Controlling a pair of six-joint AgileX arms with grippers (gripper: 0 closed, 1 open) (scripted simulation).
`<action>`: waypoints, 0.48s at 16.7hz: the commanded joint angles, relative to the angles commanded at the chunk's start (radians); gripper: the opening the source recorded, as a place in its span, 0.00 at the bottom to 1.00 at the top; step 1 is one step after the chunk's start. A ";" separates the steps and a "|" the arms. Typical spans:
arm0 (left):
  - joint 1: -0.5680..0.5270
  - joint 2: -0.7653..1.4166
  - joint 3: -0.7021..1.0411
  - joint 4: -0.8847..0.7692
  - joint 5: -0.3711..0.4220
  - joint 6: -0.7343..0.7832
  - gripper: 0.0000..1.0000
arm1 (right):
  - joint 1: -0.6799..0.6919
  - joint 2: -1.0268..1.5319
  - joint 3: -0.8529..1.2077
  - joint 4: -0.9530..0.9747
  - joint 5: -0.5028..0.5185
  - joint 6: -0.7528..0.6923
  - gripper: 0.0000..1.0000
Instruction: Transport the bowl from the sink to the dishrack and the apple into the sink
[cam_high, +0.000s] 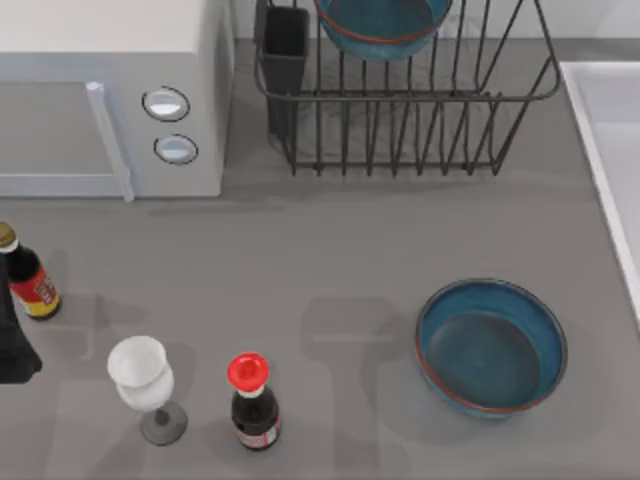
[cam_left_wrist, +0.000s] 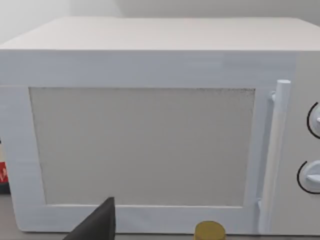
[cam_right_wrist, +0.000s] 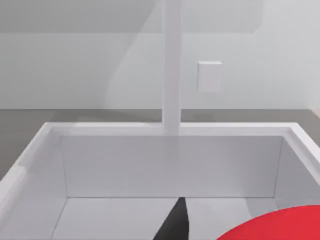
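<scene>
Grey surface, top view: dishrack (cam_high: 420, 110) at back with bowl (cam_high: 383, 22) in it; second bowl (cam_high: 492, 346) sits front right, near sink (cam_high: 600, 130) rim at right edge. Microwave (cam_high: 110, 100) back left; two bottles, glass front left.
Left wrist view: left arm parked facing microwave; jaws' state cannot tell.
Right wrist view: apple (cam_right_wrist: 280, 225) above sink basin; right jaws' state cannot tell. Likely apple step; next needs release inside walls, open room below.
</scene>
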 joint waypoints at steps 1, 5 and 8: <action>0.000 0.000 0.000 0.000 0.000 0.000 1.00 | 0.000 0.000 0.000 0.000 0.000 0.000 0.68; 0.000 0.000 0.000 0.000 0.000 0.000 1.00 | 0.000 0.000 0.000 0.000 0.000 0.000 0.98; 0.000 0.000 0.000 0.000 0.000 0.000 1.00 | 0.000 0.000 0.000 0.000 0.000 0.000 1.00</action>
